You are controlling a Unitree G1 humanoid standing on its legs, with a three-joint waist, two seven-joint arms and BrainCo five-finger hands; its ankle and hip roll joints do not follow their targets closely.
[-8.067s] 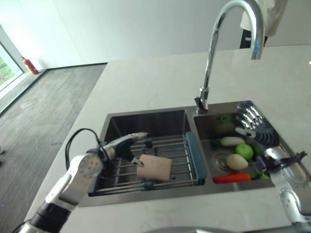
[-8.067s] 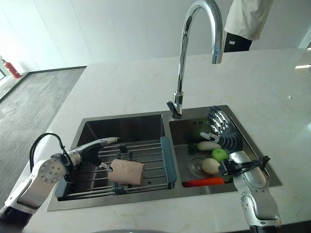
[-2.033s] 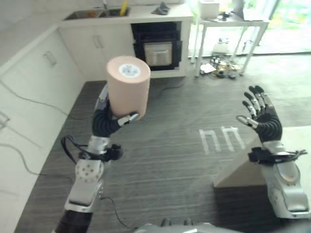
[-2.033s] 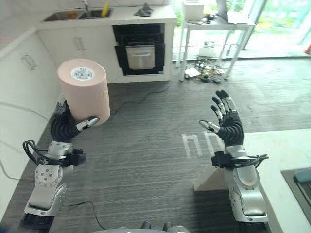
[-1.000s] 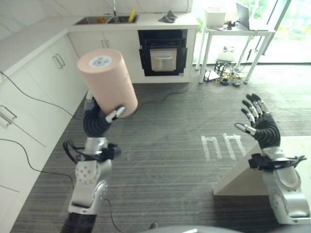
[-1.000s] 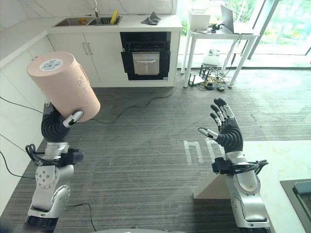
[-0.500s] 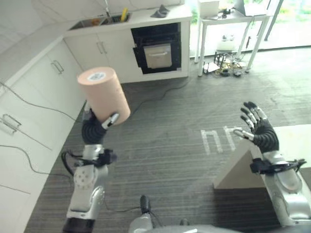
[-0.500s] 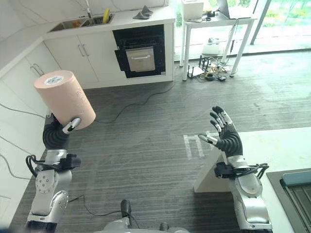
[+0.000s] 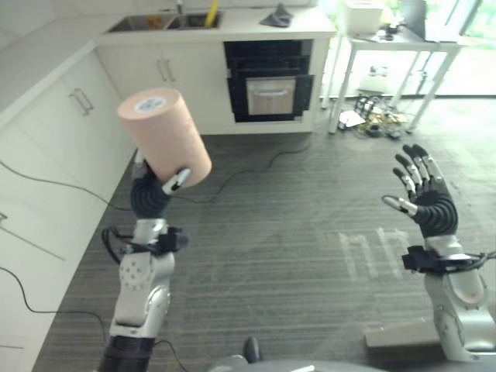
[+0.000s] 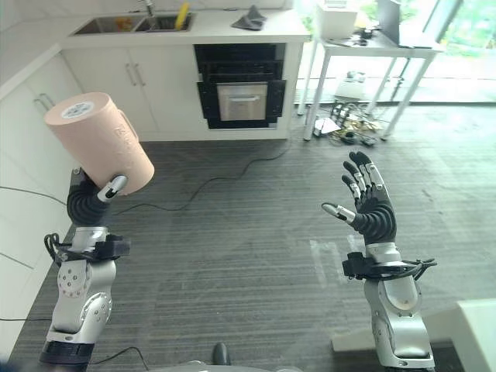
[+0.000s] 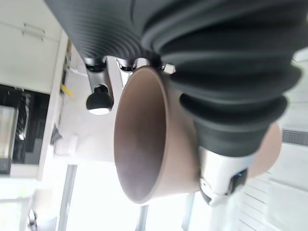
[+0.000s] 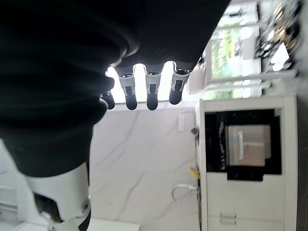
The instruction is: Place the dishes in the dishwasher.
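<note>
**Cup aloft in the left hand, dishwasher well ahead across the floor**

The left hand (image 9: pixel 152 194) is gripping a pink cup (image 9: pixel 163 138) from below, fingers and thumb curling round its lower wall near the open mouth. The cup is riding upside down: its flat base with a round sticker is facing up and tilting toward the robot's left, so the long axis is leaning away from upright, mouth down, its side wall against the palm. In the left wrist view the rim of the cup (image 11: pixel 139 134) is showing right past the dark ribbed cover, with the fingertips (image 11: pixel 98 102) pressing on its outside. The forearm is reaching forward and somewhat upward, lifting the cup high above the grey floor (image 9: pixel 271 232).

The right hand (image 10: pixel 370 208) is holding nothing; it is raised palm inward with its fingers spread and straight, roughly level with the left hand and well apart from the cup.

Further off, a dark built-in appliance (image 10: pixel 243 85), likely the dishwasher, is sitting under the worktop (image 10: pixel 232 27) straight ahead, between the two hands as seen from the head. It is lying well away from the cup, forward and to the cup's right, so the left hand is the one that must carry it across. Whether its door is open cannot be told from here. A sink (image 9: pixel 159 22) is set in the worktop above the white cabinets.
</note>
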